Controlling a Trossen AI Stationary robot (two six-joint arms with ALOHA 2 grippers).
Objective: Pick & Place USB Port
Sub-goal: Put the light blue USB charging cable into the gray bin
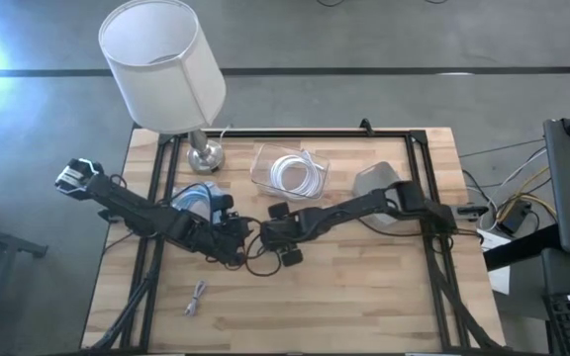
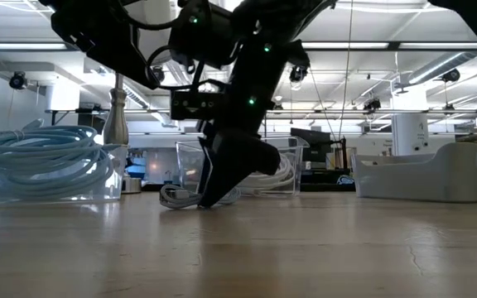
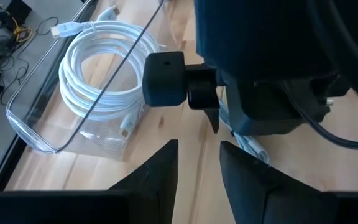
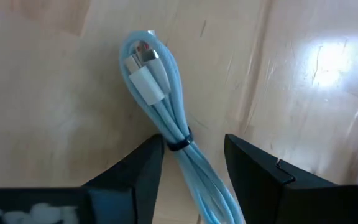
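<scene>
The right tool (image 4: 191,162) stands open astride a bundled light-blue USB cable (image 4: 157,93) lying on the table (image 1: 364,297) at its middle, so the pick looks about to happen and placing remains. The left tool (image 3: 197,168) hovers close by, parted and empty. White cable (image 1: 298,174) fills a clear tray (image 1: 261,158). No writing is readable

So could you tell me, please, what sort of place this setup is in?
Probably a robotics lab or workshop in an open industrial hall: a wooden workbench on a bare concrete floor, exposed ceiling beams with strip lights, and loose wiring beside the bench.
</scene>
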